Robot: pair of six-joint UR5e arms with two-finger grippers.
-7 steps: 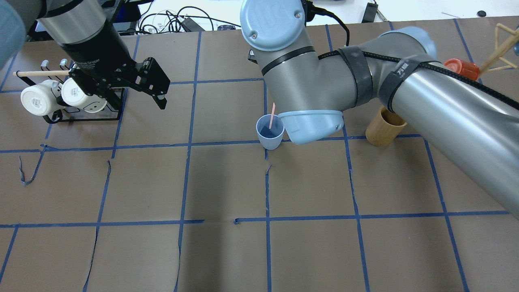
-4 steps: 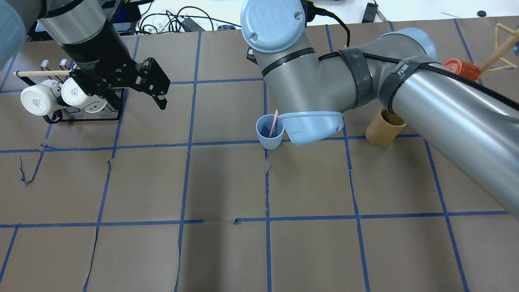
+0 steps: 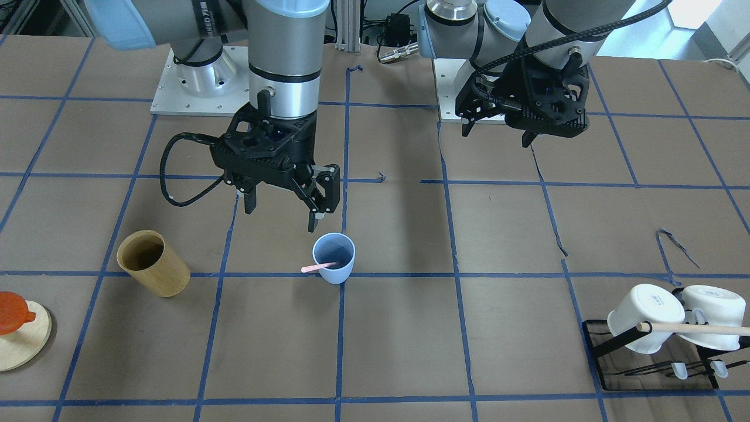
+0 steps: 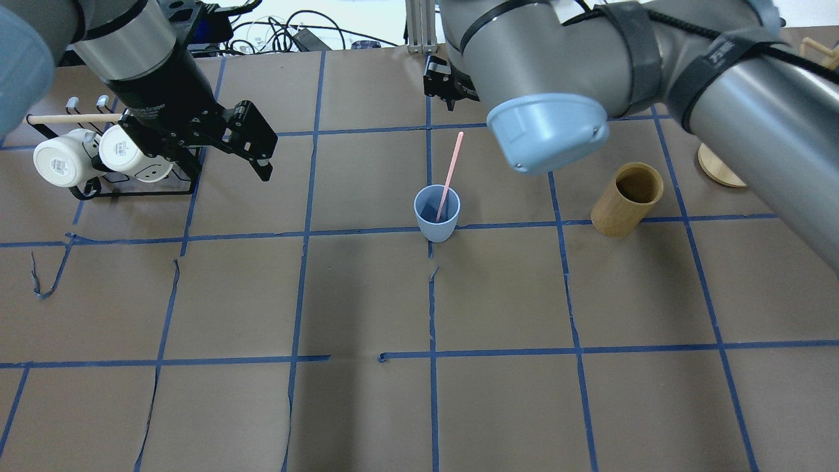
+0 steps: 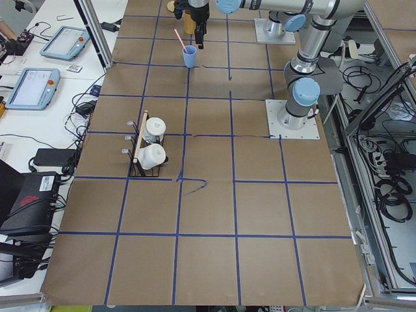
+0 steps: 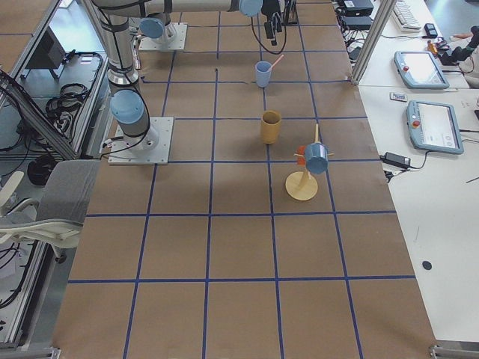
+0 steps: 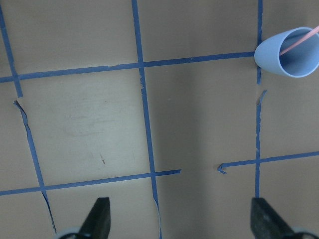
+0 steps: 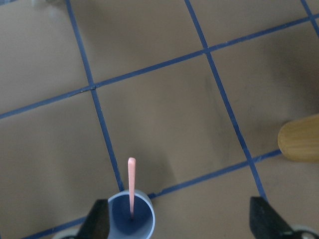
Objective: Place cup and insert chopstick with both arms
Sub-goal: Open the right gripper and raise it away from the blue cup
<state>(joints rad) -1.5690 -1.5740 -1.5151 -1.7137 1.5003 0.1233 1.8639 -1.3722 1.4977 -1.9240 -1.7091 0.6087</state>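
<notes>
task is looking near done from here. cup [image 4: 436,213] is standing upright on the counter [image 4: 367,295] at a tape crossing. chopstick [image 4: 449,172] is sitting in it, leaning on the rim with most of its length sticking out toward the far side and the robot's right.

the right fingers [image 3: 323,190] are hanging spread and empty above the cup on the base side, touching nothing. the left fingers [image 7: 98,221] are also hanging spread and empty, well apart from the cup, high over the table.

what I'm worrying about:
- the stick overhang. It's a long lever on a small, light-looking cup, so I'm guessing any nudge on the free end is tipping the cup or flicking the stick out.
- the right arm is the nearest threat. If it's pulling away low toward its own side, a finger or the cable loop [image 3: 176,176] could be catching the stick. The bamboo cup [image 4: 626,196] is also sitting on that side. I'd be going straight up first.
- the left arm. Its fingers are overlapping the rack in the overhead view but they're really high above the table and away from it. A low sideways move could be clipping the mugs or the dowel.
</notes>
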